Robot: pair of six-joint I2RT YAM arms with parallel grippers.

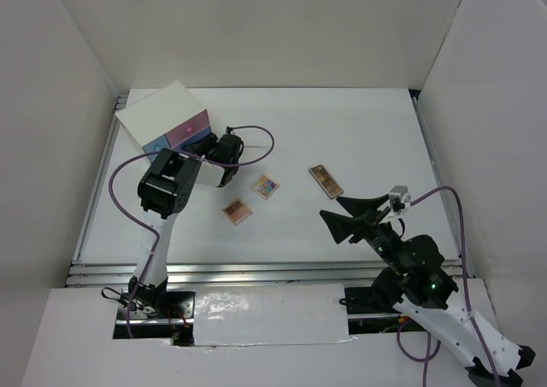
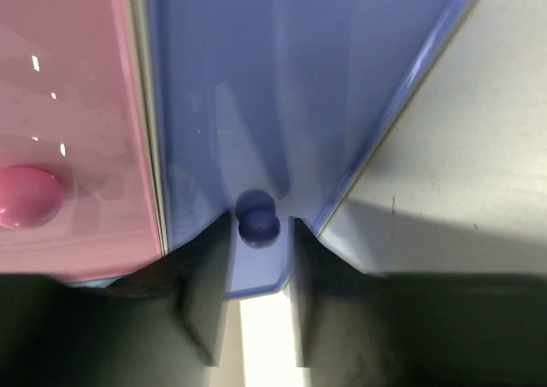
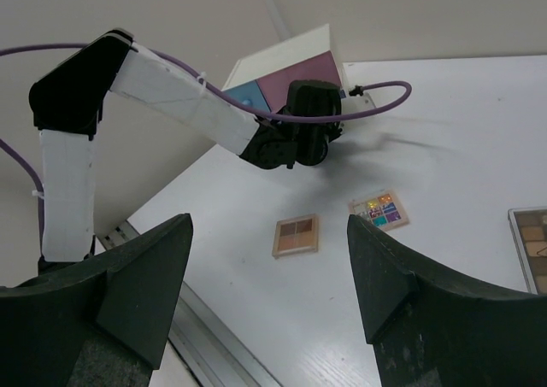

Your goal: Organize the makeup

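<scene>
While the left gripper point(image 2: 261, 235) sits partly open around the blue knob point(image 2: 256, 223), far left, the right gripper point(image 3: 269, 233) hangs wide open, empty. Two square palettes point(image 1: 237, 210) and a long palette point(image 1: 326, 180) lie between them.

Your work surface: white table point(image 1: 342, 131), metal rail along near edge. Take as your landmark white drawer box point(image 1: 162, 114), pink and blue fronts, standing angled at far-left corner of table. Right of box and toward near edge you see brown-toned square palette point(image 1: 237, 210), flat on table. Just right of that, apart from it, multicoloured square palette point(image 1: 265, 186). Farther right of box again, long palette point(image 1: 326, 180), lying diagonal near table middle. All three face up, separate from each other.
</scene>
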